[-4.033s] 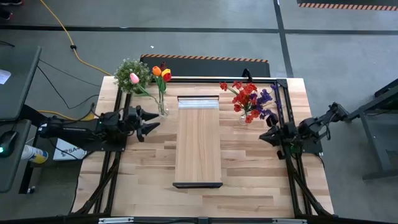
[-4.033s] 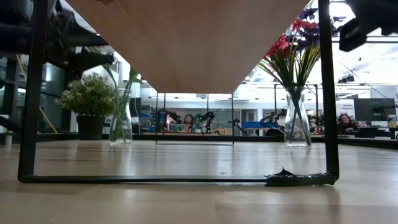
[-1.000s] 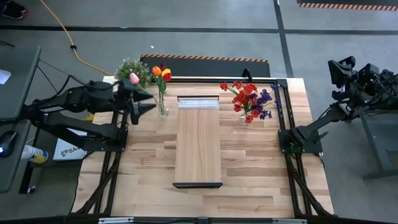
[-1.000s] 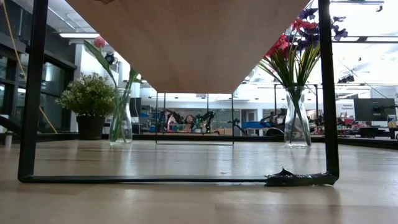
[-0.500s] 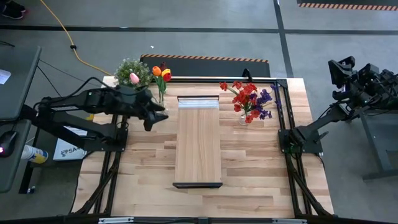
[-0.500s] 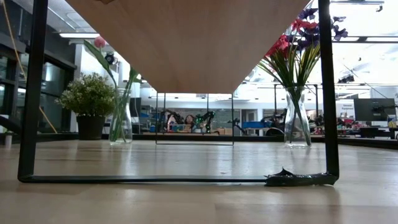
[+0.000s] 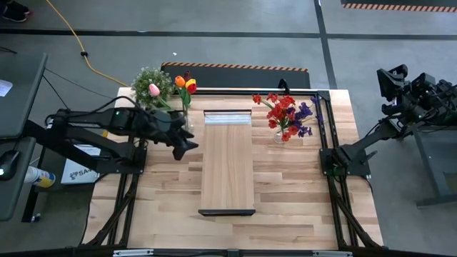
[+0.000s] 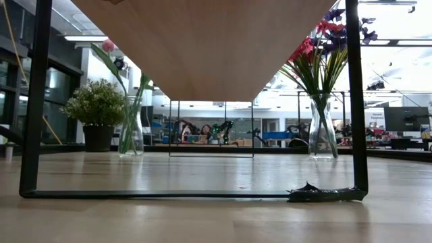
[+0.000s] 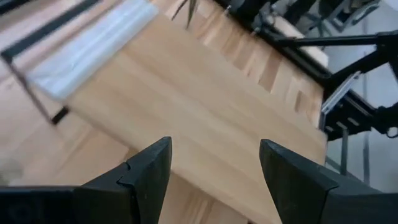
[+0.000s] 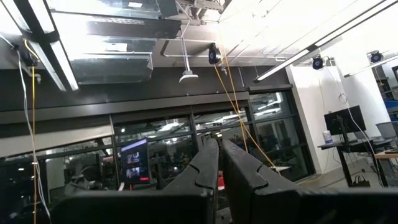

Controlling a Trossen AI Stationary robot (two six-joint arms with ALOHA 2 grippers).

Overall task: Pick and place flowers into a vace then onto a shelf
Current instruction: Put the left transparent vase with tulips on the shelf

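Note:
Yellow, orange and pink tulips (image 7: pixel 183 87) stand in a glass vase (image 8: pixel 130 131) on the table's far left. Red and purple sprays (image 7: pixel 287 114) stand in a second glass vase (image 8: pixel 322 133) at the far right. The light-wood shelf (image 7: pixel 228 160) stands on black legs between them. My left gripper (image 7: pixel 190 147) is open and hovers just near of the tulip vase, at the shelf's left edge; in the left wrist view, my left gripper (image 9: pixel 214 155) looks onto the plank (image 9: pixel 186 106). My right gripper (image 10: pixel 219 152) is shut, raised off the table's right side.
A bushy green potted plant (image 7: pixel 148 80) stands at the far left corner beside the tulip vase. The shelf's black frame legs (image 8: pixel 356 101) stand on the butcher-block tabletop (image 7: pixel 285 185). Black arm frames run along both table sides. People sit in the room behind.
My left gripper has risen and turned near the tulip vase, at the shelf's left edge. The vases, flowers and shelf have stayed in place.

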